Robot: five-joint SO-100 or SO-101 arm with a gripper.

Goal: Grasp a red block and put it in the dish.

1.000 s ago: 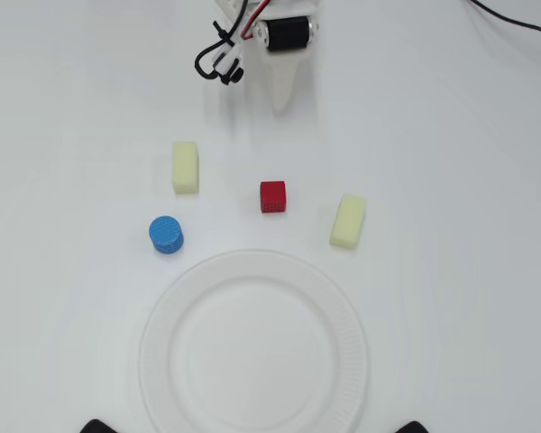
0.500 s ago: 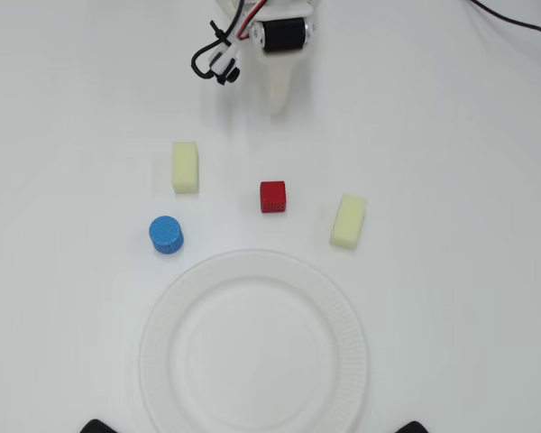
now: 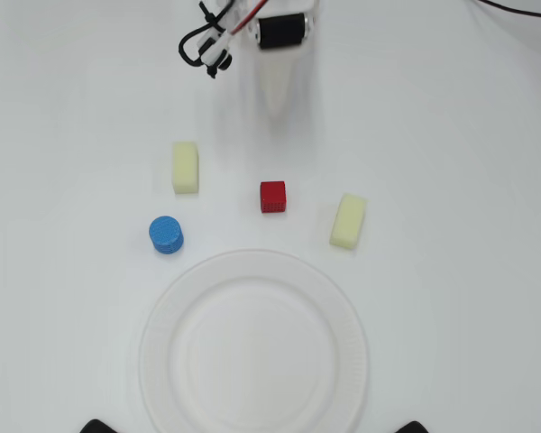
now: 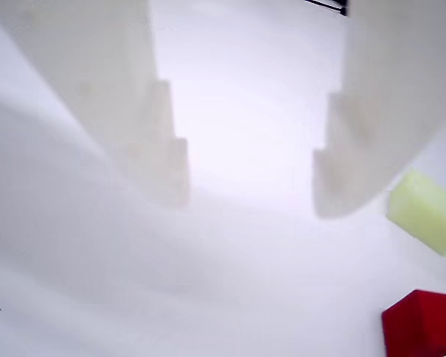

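The red block is a small bright red cube standing on the white table, a little above the rim of the dish, a large white paper plate at the bottom centre. My gripper is white and faint against the table at the top centre, well apart from the block. In the wrist view the gripper is open and empty, with bare table between its two white fingers. The red block sits at that view's bottom right corner, outside the fingers.
A blue cylinder stands left of the red block. Two pale yellow oblong blocks lie at the left and right; one also shows in the wrist view. Black and red cables hang by the gripper.
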